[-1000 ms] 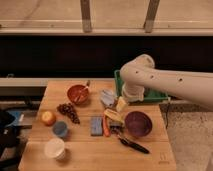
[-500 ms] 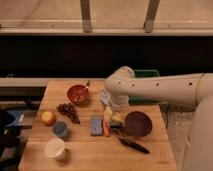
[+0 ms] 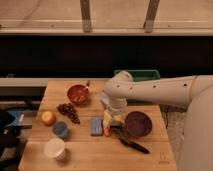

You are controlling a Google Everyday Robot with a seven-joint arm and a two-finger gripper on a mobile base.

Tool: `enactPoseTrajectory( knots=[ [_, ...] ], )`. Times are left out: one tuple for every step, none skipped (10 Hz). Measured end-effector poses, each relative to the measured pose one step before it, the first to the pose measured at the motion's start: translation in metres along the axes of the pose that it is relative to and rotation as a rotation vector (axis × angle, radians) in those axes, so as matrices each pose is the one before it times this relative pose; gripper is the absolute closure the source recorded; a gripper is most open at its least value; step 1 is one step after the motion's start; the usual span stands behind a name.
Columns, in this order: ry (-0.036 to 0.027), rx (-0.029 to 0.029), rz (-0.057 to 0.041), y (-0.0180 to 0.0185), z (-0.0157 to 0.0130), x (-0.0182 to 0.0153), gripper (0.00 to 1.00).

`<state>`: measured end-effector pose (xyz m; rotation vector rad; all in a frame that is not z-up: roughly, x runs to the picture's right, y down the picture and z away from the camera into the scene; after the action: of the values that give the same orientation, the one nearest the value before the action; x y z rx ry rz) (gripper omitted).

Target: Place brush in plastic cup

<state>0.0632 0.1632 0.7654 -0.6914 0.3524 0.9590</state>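
The arm (image 3: 150, 91) stands farther left than before, over the table's (image 3: 85, 156) centre; the gripper (image 3: 114, 120) hangs lower, between blue sponge (image 3: 96, 126) and purple bowl (image 3: 138, 123), near the brush's (image 3: 132, 144) left end.

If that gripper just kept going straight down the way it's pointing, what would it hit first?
Likely the near end of the brush, just below the gripper, which hangs beside the purple bowl; depth is unclear.

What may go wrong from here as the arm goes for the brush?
1. The gripper hangs over the yellow item beside the brush; it may grab the wrong thing.
2. The purple bowl sits close to the brush and may get knocked.
3. The cup stands beyond the sponge; a carried brush may clip the sponge.
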Motion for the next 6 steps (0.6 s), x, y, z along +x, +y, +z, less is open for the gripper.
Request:
enactPoseTrajectory(
  knots=[
    [0.00694, -0.0089, -0.00703, 0.00342, 0.00392, 0.00079, 0.2],
    [0.00731, -0.00857, -0.00828, 0.00406, 0.00408, 0.0002, 0.2],
    [0.01161, -0.00582, -0.00511, 0.0024, 0.00412, 0.00151, 0.2],
    [0.01235, -0.00011, -0.00899, 0.00245, 0.0035, 0.00188, 0.2],
    [-0.00048, -0.00013, -0.00074, 0.00039, -0.00025, -0.0003, 0.2],
    [0.00037, 0.0008, 0.00243, -0.00124, -0.00008, 0.00092, 0.2]
  ],
)
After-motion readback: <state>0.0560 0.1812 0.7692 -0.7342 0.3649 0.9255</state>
